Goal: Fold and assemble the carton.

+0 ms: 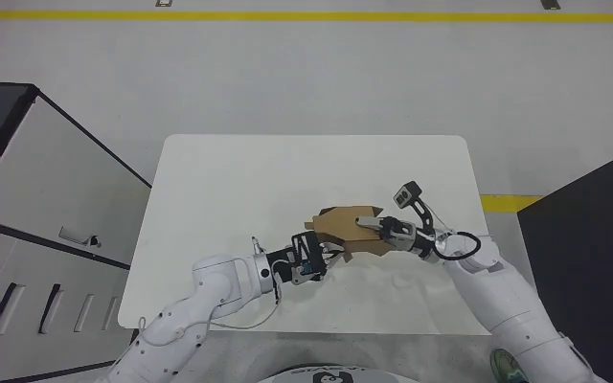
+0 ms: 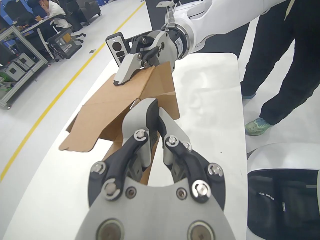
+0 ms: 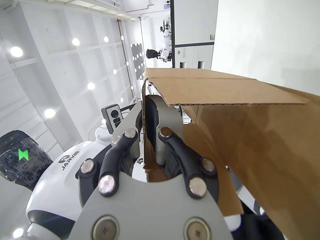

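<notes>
While the carton [image 1: 347, 230] is only half opened and not yet a box, both arms hold it over the table [image 1: 239, 182], a bit to the right of the table's middle and nearer the table edge by the robot. The left gripper [image 2: 153, 112] has its two fingers closed tight on a thin side of the carton, on the end toward the table's left side. The right gripper [image 3: 148, 106] also has its fingers closed, with a cardboard wall pinched between them, on the end toward the table's right side. The carton looks tilted, and one loose flap [image 2: 77, 143] hangs out toward the far side of the table. I think the step in hand is pulling the flat carton open into a box shape. The next move likely needs both grips to stay firm while the sides are pushed until the corners are square. Then a gripper must let go and fold the flaps in. If one grip slips, the carton may flop flat onto the table.
</notes>
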Tool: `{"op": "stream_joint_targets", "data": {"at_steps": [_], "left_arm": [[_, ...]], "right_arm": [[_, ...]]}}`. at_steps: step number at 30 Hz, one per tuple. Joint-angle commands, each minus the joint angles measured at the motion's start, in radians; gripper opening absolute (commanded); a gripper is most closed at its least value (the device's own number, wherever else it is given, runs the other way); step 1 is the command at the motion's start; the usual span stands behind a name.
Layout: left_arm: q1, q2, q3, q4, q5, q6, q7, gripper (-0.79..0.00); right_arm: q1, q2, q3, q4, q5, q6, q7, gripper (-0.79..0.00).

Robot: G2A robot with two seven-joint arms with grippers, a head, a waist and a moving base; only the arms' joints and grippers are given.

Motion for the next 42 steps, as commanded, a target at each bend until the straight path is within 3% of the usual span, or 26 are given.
{"op": "stream_joint_targets", "data": {"at_steps": [1,14,24,42], "left_arm": [[-0.001,0.001,-0.005,0.003,0.0,0.003,0.001,-0.785],[0.034,0.018,-0.105,0.013,-0.04,0.023,0.021,-0.785],[0.008,0.014,-0.071,0.019,-0.049,0.009,0.027,-0.785],[0.004,0.017,-0.083,0.015,-0.049,0.032,0.029,-0.785]], "right_arm": [[-0.002,0.0,0.005,0.001,0.007,-0.006,0.015,-0.785],[-0.02,0.006,0.07,0.029,0.066,-0.08,0.169,-0.785],[-0.012,0.003,0.062,0.028,0.03,-0.09,0.218,-0.785],[-0.011,0.01,0.079,0.026,-0.007,-0.092,0.316,-0.785]]}}
